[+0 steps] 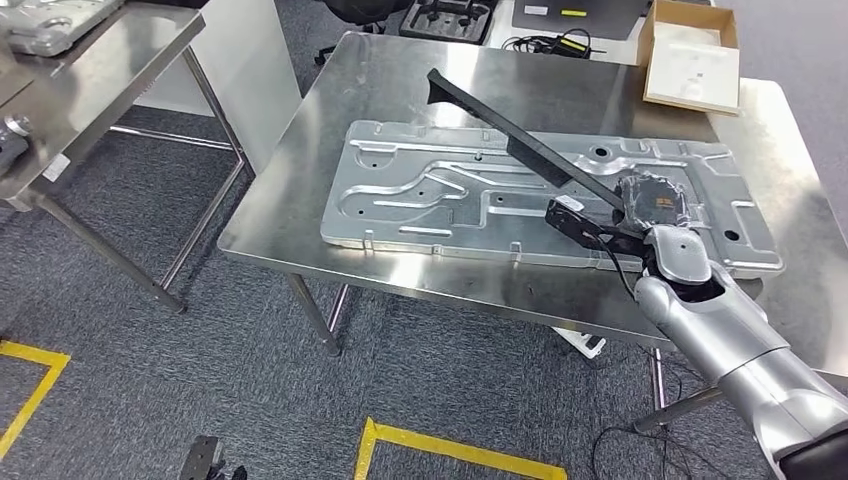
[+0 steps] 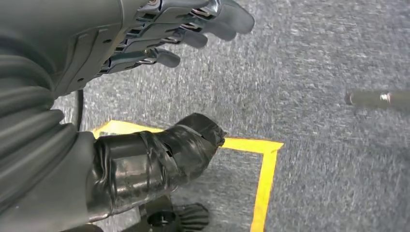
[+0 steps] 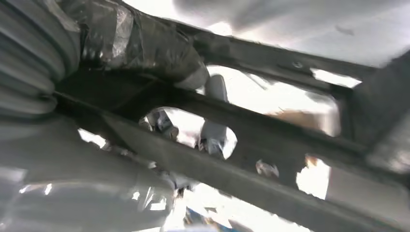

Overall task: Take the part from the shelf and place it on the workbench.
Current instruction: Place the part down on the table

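- Down beside the robot's body, the left robot hand (image 2: pixel 159 43) hangs over grey carpet with a yellow floor marking (image 2: pixel 263 183) beneath it — fingers apart, nothing in them, idle because the carrying needs one arm alone.
- Nearer the desk's front right corner, the right arm reaches in from below and the right robot hand (image 1: pixel 650 210) grasps the part (image 1: pixel 525 145) at its near end; in the right wrist view the thumb and fingers (image 3: pixel 212 130) wrap a dark strut of it.
- Gripping at one end leaves the rest of the part cantilevered over the desk (image 1: pixel 400 80), so I judge the placing is not yet finished — its far end sits raised above the surface, as far as the head view lets me tell.
- That part is a long, slim, dark bar, running diagonally from the hand toward the desk's far left edge, its far tip widening into a small flared foot; the held end carries a bulkier black frame with openings.
- Under it lies a large stamped grey metal panel (image 1: pixel 420 195), flat along the desk's front edge.
- Farther off, at the far right corner, sits an open cardboard box (image 1: pixel 692 60).
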Controlling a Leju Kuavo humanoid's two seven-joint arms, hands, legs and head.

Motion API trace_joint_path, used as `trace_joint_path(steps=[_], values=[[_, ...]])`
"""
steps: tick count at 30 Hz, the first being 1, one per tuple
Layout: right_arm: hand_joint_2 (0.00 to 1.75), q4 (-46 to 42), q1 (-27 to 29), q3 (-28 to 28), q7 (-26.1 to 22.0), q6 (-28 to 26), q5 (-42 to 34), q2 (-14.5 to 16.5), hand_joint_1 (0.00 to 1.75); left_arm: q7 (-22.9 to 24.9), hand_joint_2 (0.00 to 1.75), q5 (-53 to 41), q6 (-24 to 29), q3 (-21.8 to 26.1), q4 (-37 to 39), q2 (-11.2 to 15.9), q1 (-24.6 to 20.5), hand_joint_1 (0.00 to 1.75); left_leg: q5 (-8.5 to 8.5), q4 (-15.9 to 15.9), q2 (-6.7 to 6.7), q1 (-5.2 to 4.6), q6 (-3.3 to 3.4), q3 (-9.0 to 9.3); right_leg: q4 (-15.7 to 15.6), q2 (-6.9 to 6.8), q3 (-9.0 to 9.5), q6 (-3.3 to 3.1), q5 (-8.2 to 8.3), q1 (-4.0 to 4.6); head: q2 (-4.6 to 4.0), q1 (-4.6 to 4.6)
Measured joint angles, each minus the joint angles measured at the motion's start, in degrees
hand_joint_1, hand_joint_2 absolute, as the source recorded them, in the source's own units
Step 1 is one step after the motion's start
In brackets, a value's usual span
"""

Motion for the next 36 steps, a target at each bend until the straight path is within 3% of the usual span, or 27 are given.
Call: trace_joint_path(steps=[2, 4, 5, 6, 8, 10, 11, 12, 15, 17, 19, 21, 22, 25, 27, 30, 32, 34, 36], values=[[1.75, 0.7, 0.3, -0.5, -0.1, -0.2, -0.3, -0.4, 1.75, 0.0, 1.75, 0.0, 0.0, 0.0, 0.0, 0.0, -0.1, 0.0, -2.11, 4.4, 0.06, 0.11, -0.36, -2.13, -0.2, -0.03, 0.63, -0.65, -0.37, -0.12, 0.0, -0.17], [1.75, 1.4, 0.6, -0.9, -0.3, -0.6, -0.7, -0.6, 1.75, 0.0, 1.75, 0.0, 0.0, 0.0, 0.0, 0.0, 0.0, 0.0, -4.39, 11.9, 0.07, 0.11, -0.49, -6.38, -0.2, -0.01, 1.16, -1.12, -0.85, 0.08, 0.0, -0.32], [1.75, 1.8, 0.9, -1.1, -0.3, -0.8, -0.9, -0.7, 1.75, 0.0, 1.75, 0.0, 0.0, 0.0, 0.0, 0.0, 0.1, 0.0, -4.44, 14.4, 0.07, 0.11, -0.49, -8.19, -0.2, 0.04, 1.53, -1.23, -1.13, 0.2, 0.0, -0.33], [1.75, 2.2, 1.2, -1.2, -0.4, -0.9, -0.9, -0.7, 1.75, 0.0, 1.75, 0.0, 0.1, 0.0, 0.0, 0.0, 0.1, 0.0, -3.4, 15.0, 0.07, 0.09, -0.43, -9.16, -0.2, 0.09, 2.0, -1.3, -1.48, 0.32, 0.0, -0.33], [1.75, 3.1, 1.8, -1.5, -0.6, -1.0, -1.0, -0.8, 1.75, 0.1, 1.75, 0.1, 0.2, -0.1, 0.0, 0.0, 0.1, 0.0, 1.29, 10.3, 0.06, 0.0, -0.04, -8.22, -0.2, 0.15, 3.11, -1.29, -2.22, 0.51, 0.0, -0.32], [0.87, 3.8, 2.2, -2.1, -0.9, -1.0, -1.1, -0.9, 0.87, 0.1, 1.75, 0.6, 0.3, -0.1, 0.0, 0.0, 0.1, 0.0, 4.84, 3.6, 0.03, -0.29, 0.64, -5.7, -0.2, 0.19, 3.78, -1.09, -2.84, 0.69, 0.0, -0.28], [0.44, 4.0, 2.4, -2.4, -1.0, -1.0, -1.2, -1.0, 0.44, 0.0, 1.75, 0.9, 0.2, -0.1, 0.0, 0.0, 0.0, 0.0, 5.3, 1.4, 0.03, -0.45, 0.89, -4.81, -0.2, 0.22, 3.81, -0.9, -3.01, 0.73, 0.0, -0.29], [0.0, 4.3, 2.6, -2.7, -1.1, -1.0, -1.2, -1.1, 0.0, -0.2, 1.31, 1.1, -0.2, -0.1, 0.0, 0.1, -0.1, 0.0, 5.06, 0.4, 0.02, -0.62, 1.07, -4.34, -0.2, 0.24, 3.75, -0.67, -3.1, 0.73, 0.0, -0.28], [0.0, 5.1, 3.3, -3.5, -1.3, -1.0, -0.9, -1.7, 0.0, -1.1, 0.0, 1.3, -1.2, -0.1, 0.0, 0.1, -0.2, 0.0, 4.78, -1.1, 0.03, -0.47, 1.6, -3.43, -0.2, 0.18, 3.76, 0.27, -3.55, 0.79, 0.0, -0.27], [0.0, 5.8, 3.6, -4.1, -1.3, -0.8, -0.7, -2.0, 0.0, -1.2, 0.0, 0.9, -1.3, -0.1, 0.0, 0.1, -0.5, 0.0, 4.86, -1.9, 0.02, -0.18, 2.03, -2.57, 3.0, 0.09, 2.41, 0.93, -5.36, 0.78, 0.0, -0.17], [0.0, 6.9, 4.0, -4.7, -1.1, -0.8, -0.7, -2.2, 0.0, -0.9, 0.0, 0.6, -0.9, -0.3, 0.0, 0.0, -0.9, 0.0, 4.63, -2.0, 0.01, -0.2, 2.33, -2.22, 9.6, 0.06, -1.06, 1.43, -7.95, 0.49, 0.0, -0.13], [0.0, 7.8, 4.6, -5.2, -0.9, -1.2, -1.1, -2.2, 0.0, -0.1, 0.0, 0.6, 0.1, -0.6, 0.0, 0.0, -1.1, 0.0, 4.32, -1.8, 0.0, -0.17, 2.46, -2.0, 13.4, 0.05, -3.72, 1.8, -8.16, 0.05, 0.0, -0.11], [0.0, 8.0, 4.9, -5.5, -0.8, -1.6, -1.4, -2.2, 0.0, 0.4, 0.0, 0.7, 0.8, -0.7, 0.0, 0.0, -1.1, 0.0, 4.11, -1.7, -0.01, -0.14, 2.38, -1.88, 12.5, 0.03, -3.68, 1.93, -6.8, -0.19, 0.0, -0.12], [0.0, 8.0, 4.8, -6.7, -1.0, -3.4, -2.7, -2.2, 0.0, 1.7, 0.0, 1.3, 3.3, -0.8, 0.0, 0.0, -1.0, 0.0, 3.37, -0.6, -0.05, -0.1, 1.71, -1.9, 3.6, -0.02, 0.03, 2.04, -1.8, -0.55, 0.0, -0.09], [0.0, 7.3, 4.5, -7.4, -1.5, -4.8, -3.4, -2.1, 0.0, 2.5, 0.0, 1.4, 5.6, -0.8, 0.0, 0.0, -1.0, 0.0, 3.16, 0.1, -0.13, -0.27, 1.11, -2.42, 1.0, 0.03, 1.16, 1.63, -1.31, -0.38, 0.0, -0.14], [0.0, 4.4, 3.6, -7.8, -3.2, -6.2, -3.2, -0.6, 0.0, 4.7, 0.0, 1.4, 9.8, -0.8, 0.0, 0.0, -1.0, 0.0, 3.06, 0.4, -0.16, -0.34, 0.27, -3.05, 1.0, 0.12, 0.74, 0.58, -1.0, -0.27, 0.0, -0.22], [0.0, 1.7, 2.2, -7.8, -3.4, -6.5, -2.3, 0.9, 0.0, 5.5, 0.0, 1.5, 10.9, -0.8, 0.0, -0.1, -1.0, 0.0, 0.73, 3.1, -0.09, -0.2, -0.32, -4.17, 0.8, 0.14, 0.51, -0.24, -0.59, -0.4, 0.0, -0.39], [0.0, -1.0, 0.9, -7.8, -3.1, -6.6, -1.6, 2.5, 0.0, 5.7, 0.0, 1.5, 11.4, -0.8, 0.0, -0.1, -1.1, 0.0, -3.4, 9.8, -0.03, -0.1, -0.72, -6.63, 0.7, 0.03, 0.26, -0.83, -0.29, -0.24, 0.0, -0.57], [0.0, -3.5, 0.4, -7.6, -3.6, -6.7, -0.5, 3.9, 0.0, 5.9, 0.0, 1.5, 11.6, -0.8, 0.0, -0.2, -1.0, 0.0, -5.79, 15.2, -0.02, -0.1, -0.77, -8.43, 0.7, -0.28, -0.15, -1.26, 0.07, 0.17, 0.0, -0.56]])
